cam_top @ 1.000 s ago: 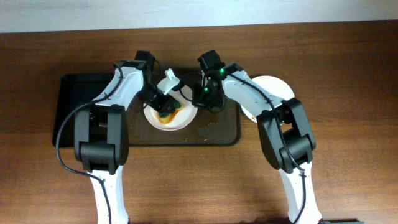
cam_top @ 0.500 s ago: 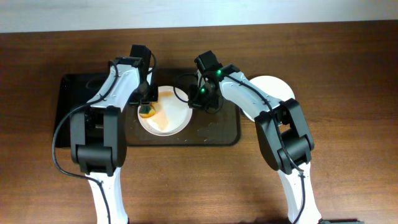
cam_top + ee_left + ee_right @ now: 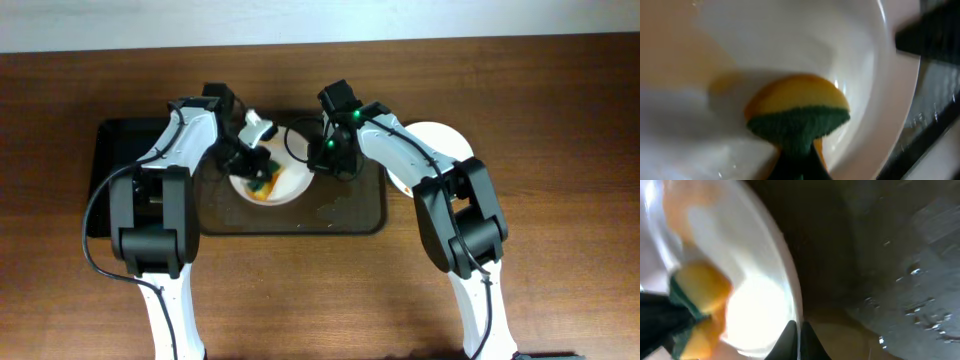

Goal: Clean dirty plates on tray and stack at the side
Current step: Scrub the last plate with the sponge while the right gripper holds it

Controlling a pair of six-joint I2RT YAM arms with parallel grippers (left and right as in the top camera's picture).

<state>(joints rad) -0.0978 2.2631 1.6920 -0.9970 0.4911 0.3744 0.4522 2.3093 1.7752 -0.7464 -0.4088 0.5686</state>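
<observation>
A white plate [image 3: 285,182] with orange sauce smears lies on the dark tray [image 3: 345,208]. My left gripper [image 3: 258,176] is shut on a yellow sponge with a green scrub side [image 3: 264,186], which presses into the plate's bowl. The left wrist view shows the sponge [image 3: 797,112] against the wet plate [image 3: 790,45], with my left gripper [image 3: 799,169] clamped on its green part. My right gripper [image 3: 318,166] is shut on the plate's right rim. The right wrist view shows my right gripper [image 3: 799,341] pinching the rim [image 3: 790,280], and the sponge [image 3: 702,287] at left.
A second white plate [image 3: 442,138] sits on the wooden table to the right of the tray, partly under my right arm. A smaller black tray [image 3: 122,170] lies to the left. Water drops [image 3: 920,305] speckle the tray floor beside the plate.
My left gripper has swept the sponge from the plate's left edge back toward its middle. My right gripper has kept its pinch on the rim, and the plate has shifted slightly.
</observation>
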